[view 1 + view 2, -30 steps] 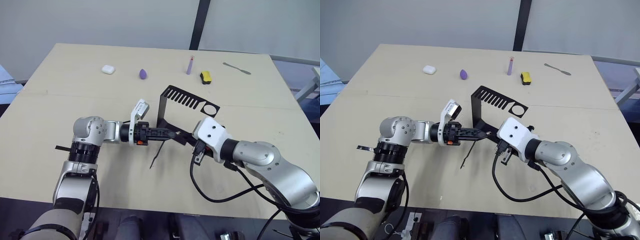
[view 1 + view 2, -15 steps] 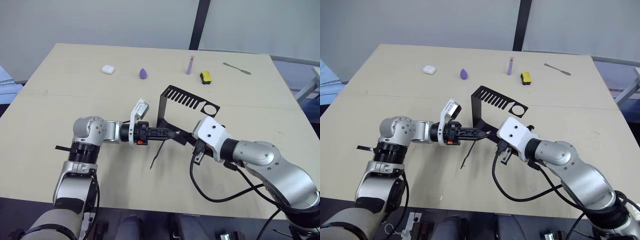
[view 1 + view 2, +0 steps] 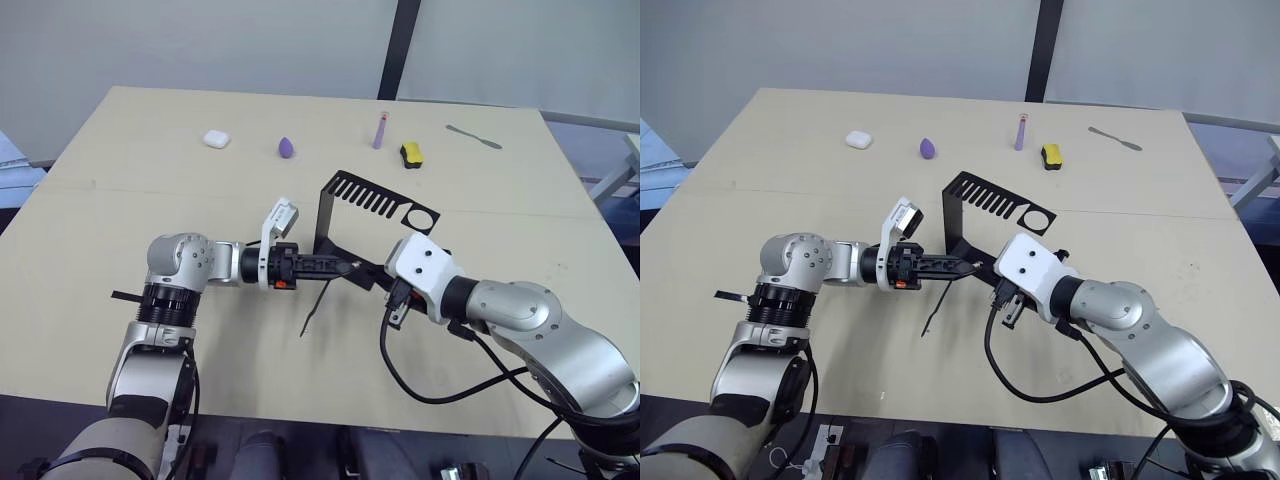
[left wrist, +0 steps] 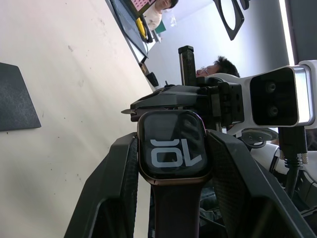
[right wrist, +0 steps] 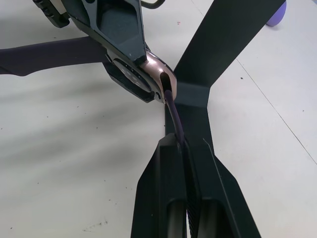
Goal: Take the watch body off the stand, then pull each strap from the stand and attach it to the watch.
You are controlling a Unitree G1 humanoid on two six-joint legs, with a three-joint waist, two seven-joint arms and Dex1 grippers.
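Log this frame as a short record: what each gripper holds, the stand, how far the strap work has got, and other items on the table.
left gripper: shut on the watch body, one strap already hanging from it
right gripper: shut on the second strap, its end at the watch body's edge
stand: upright on the table, behind the grippers
stage: second strap being attached
other items: white case, purple blob, purple tube, yellow-and-black block, metal tool

A: Room near the stand (image 3: 345,232)?
B: Tight. Left gripper (image 3: 343,268) w/ watch body (image 4: 172,148) and right gripper (image 5: 181,144) pinching a strap (image 5: 174,113) meet right at its foot; another strap (image 3: 318,306) dangles below.
A: Elsewhere?
B: Table (image 3: 120,200) to robot's left is bare. Far edge: earbud case (image 3: 216,139), purple egg (image 3: 287,148), yellow-black block (image 3: 410,152), well apart.
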